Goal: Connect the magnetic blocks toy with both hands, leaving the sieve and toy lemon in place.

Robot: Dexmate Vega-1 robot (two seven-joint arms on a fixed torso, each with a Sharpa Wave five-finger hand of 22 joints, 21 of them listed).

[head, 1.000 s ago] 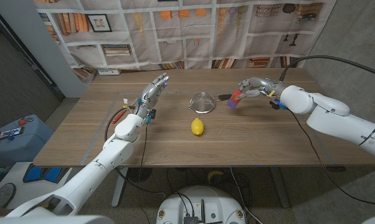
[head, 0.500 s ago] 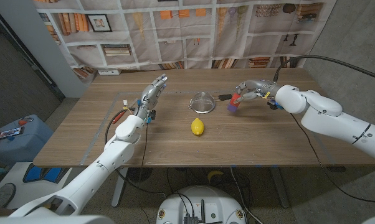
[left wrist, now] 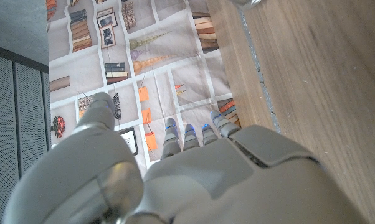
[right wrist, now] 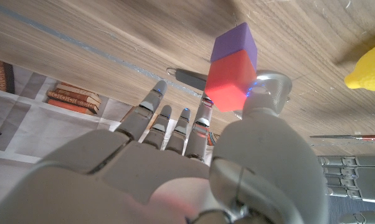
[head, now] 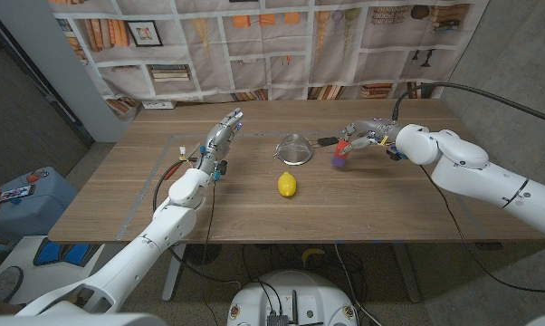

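Over on the left side of the wooden table (head: 119,208), the left hand (head: 220,138) is raised above the surface, fingers stretched out straight toward one o'clock and lying close together, nothing in its grasp. The left wrist view looks along the palm of that hand (left wrist: 194,180) and confirms it: fingertips (left wrist: 186,132) lined up side by side, nothing between them, the table edge running past.

Moving toward the middle, the sieve (head: 293,147) sits on the table, its dark handle (head: 327,140) pointing to three o'clock. At about six o'clock from the sieve, close by but apart from it, lies the toy lemon (head: 288,185).

Now to the right: the right hand (head: 360,136) reaches in from three o'clock and holds the magnetic blocks toy (head: 341,153), just off the end of the sieve's handle. The right wrist view gives the clean look: a red cube joined to a purple cube (right wrist: 232,67), pinched by the red one between the thumb and the fingers (right wrist: 203,121) of that hand (right wrist: 175,168), the purple cube toward the table. Whether purple actually touches the wood cannot be told. The lemon (right wrist: 367,65) peeks in at the edge of that view, and the other hand (right wrist: 349,171) shows in the corner.
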